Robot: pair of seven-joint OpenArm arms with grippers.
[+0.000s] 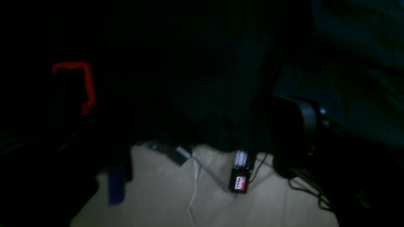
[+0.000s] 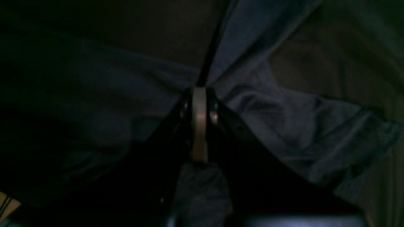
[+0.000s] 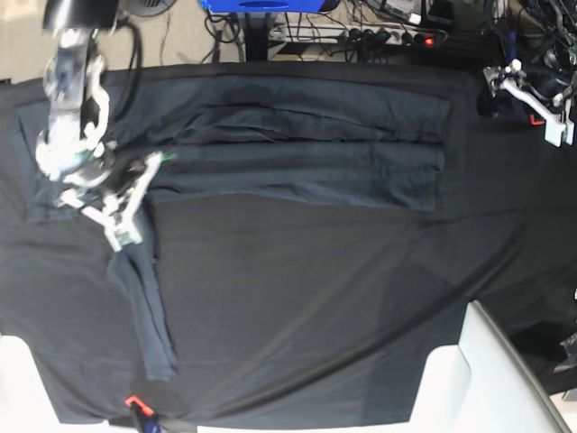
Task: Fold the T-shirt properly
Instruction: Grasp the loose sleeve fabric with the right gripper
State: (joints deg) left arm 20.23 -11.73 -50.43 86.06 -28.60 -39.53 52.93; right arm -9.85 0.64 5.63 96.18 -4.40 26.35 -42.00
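Soft, thin charcoal knit, the T-shirt (image 2: 284,113) bunches limply where the right gripper (image 2: 199,94) jaws pinch a fold; the left gripper (image 3: 541,104) jaws stand spread, empty.

Base view looks straight down over the table (image 3: 297,298); both wrist views sit close, perhaps sharing its cloth.

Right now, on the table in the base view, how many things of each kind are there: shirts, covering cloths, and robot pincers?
T-shirt: 1
Black table cloth: 1
Pincers: 2, the right pincer shut on the shirt, the left pincer open at the table edge
Total: 4
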